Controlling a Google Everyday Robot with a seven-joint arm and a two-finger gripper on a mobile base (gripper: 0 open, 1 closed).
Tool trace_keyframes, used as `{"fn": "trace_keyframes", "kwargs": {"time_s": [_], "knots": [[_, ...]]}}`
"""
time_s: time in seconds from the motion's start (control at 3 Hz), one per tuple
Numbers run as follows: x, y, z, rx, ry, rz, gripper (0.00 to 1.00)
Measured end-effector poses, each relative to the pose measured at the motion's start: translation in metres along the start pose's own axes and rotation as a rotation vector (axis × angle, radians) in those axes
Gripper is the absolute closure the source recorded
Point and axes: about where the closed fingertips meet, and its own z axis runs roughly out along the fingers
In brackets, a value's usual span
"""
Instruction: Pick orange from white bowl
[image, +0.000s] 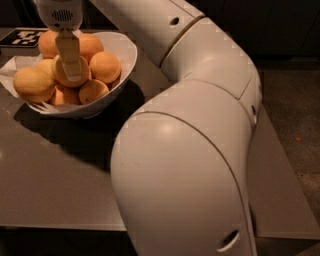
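Observation:
The white bowl (122, 60) stands at the table's back left, lined with white paper and heaped with several oranges. My gripper (69, 62) reaches straight down into the middle of the bowl. One finger (69, 52) hangs in front of the large round orange (59, 74) on top of the heap; the other finger is hidden behind it. That orange still rests among the others. A paler, oval fruit (34, 84) lies at the bowl's left, and deeper-orange fruits (105, 66) lie to the right.
My big white arm (200, 125) fills the middle and right of the view and hides much of the grey table (50, 175). A black-and-white marker tag (22, 37) lies behind the bowl. The floor (295, 115) shows at the right.

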Motion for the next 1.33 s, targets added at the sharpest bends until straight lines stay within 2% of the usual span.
{"fn": "trace_keyframes", "kwargs": {"time_s": [1.33], "knots": [[0.002,-0.003,0.031,-0.075,-0.022,0.011,0.19]]}}
